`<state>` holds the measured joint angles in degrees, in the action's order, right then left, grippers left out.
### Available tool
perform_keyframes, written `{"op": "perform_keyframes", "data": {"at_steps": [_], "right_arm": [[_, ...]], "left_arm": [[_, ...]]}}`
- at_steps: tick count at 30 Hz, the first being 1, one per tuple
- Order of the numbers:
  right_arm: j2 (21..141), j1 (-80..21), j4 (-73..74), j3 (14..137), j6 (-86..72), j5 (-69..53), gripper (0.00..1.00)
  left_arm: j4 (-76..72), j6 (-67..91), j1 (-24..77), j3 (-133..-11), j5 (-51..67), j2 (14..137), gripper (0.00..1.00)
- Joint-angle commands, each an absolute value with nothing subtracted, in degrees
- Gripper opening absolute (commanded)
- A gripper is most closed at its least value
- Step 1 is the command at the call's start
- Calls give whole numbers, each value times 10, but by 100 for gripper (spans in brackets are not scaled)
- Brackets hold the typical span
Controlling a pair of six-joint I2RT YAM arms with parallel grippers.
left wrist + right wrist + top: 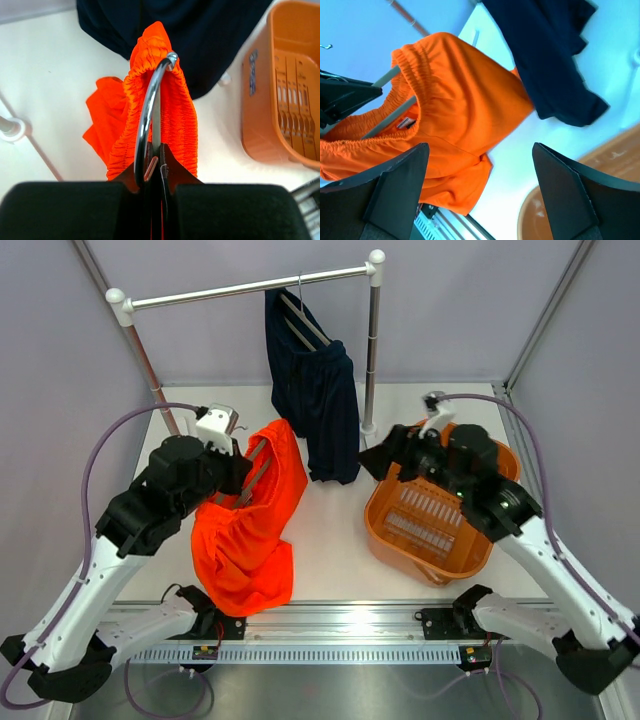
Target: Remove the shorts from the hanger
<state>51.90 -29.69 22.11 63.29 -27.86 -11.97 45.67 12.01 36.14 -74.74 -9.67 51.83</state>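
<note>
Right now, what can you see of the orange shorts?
The shorts are bright orange, of thin soft fabric, with a gathered elastic waistband and a small label inside it. The waistband is stretched over a hanger, which is tilted and held above the table by the left jaws, shut on it. The legs droop and crumple on the table near its front edge.

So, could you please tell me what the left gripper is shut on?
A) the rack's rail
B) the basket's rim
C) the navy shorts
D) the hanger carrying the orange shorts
D: the left gripper pinches the metal hanger, with the orange shorts draped over it.
</note>
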Motion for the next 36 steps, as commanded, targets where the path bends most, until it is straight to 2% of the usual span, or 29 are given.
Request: {"op": "perform_keyframes", "data": {"at_steps": [1, 8, 15, 36], "right_arm": [[590, -395, 211, 691, -251, 28, 91], [722, -517, 220, 782, -230, 148, 89], [803, -562, 223, 845, -218, 187, 86], [850, -587, 229, 859, -217, 192, 81]], "left_arm": [[411, 116, 367, -731, -47, 498, 0], [409, 109, 369, -702, -24, 474, 0], [405, 110, 370, -704, -10, 476, 0], [388, 122, 410, -722, -41, 526, 0]]}}
